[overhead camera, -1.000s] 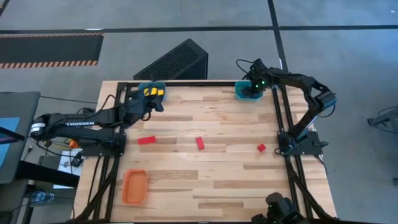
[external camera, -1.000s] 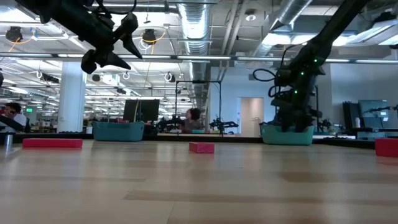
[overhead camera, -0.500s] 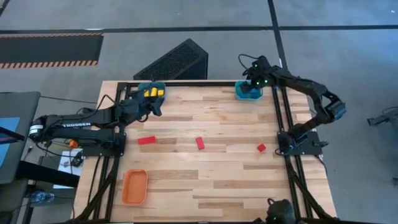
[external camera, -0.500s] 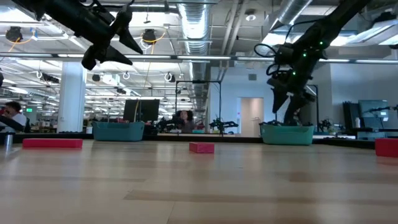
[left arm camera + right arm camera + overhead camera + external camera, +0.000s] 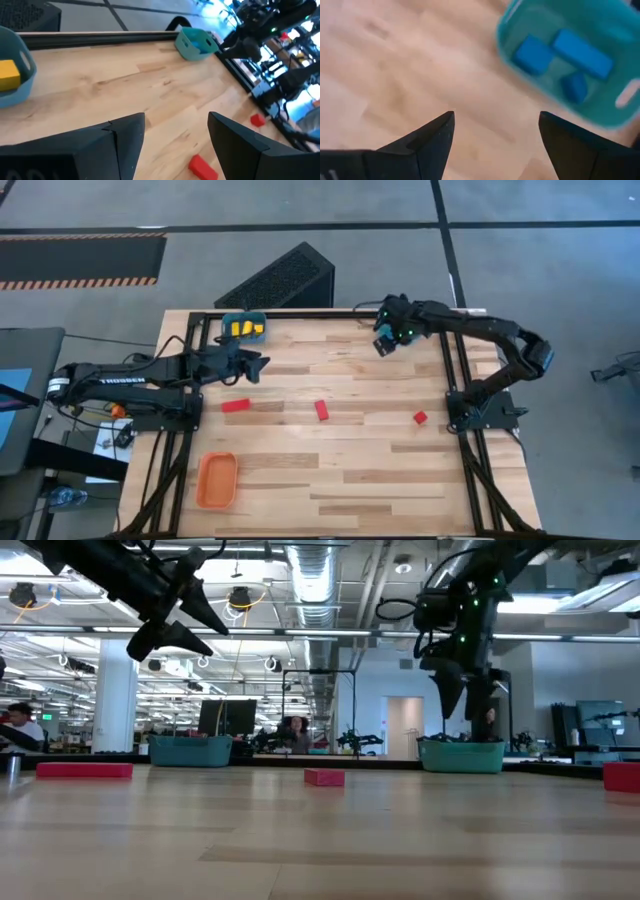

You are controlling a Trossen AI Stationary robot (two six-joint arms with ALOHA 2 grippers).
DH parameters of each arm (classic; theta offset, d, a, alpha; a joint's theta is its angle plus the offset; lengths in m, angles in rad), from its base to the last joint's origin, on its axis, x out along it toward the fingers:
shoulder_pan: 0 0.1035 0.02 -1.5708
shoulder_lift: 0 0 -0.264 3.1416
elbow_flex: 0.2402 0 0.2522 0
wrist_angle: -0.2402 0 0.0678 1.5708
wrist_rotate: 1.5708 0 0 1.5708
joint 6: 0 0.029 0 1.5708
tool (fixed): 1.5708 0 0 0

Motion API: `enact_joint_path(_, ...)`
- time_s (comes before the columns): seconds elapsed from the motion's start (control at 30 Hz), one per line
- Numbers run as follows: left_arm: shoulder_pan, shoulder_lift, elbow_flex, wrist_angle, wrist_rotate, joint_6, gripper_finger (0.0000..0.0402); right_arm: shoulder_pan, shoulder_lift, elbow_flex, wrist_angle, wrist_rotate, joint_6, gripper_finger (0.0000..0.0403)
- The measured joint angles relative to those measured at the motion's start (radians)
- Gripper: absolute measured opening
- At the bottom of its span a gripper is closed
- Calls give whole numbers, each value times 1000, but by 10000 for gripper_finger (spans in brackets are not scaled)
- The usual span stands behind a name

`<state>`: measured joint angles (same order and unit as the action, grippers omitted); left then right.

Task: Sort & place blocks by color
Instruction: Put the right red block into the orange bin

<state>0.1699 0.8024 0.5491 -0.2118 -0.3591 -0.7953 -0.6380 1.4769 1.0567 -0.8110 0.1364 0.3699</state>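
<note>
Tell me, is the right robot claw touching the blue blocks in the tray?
Apart. The right wrist view shows the right gripper open and empty over bare wood, with the blue blocks lying farther off inside the teal tray.

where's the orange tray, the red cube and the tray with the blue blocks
orange tray [image 5: 216, 481]: high view, on its bare floor
red cube [image 5: 420, 418]: high view, on its top face
teal tray with blue blocks [image 5: 507, 31]: right wrist view, on its side wall

A large open robotics lab: exposed ceiling ducts, rows of workstations, a seated person.
</note>
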Motion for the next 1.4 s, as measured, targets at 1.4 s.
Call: enact_joint_path(1.4,86,3,0,-1,134,386,206,577,0,-362,-187,-387,414,300)
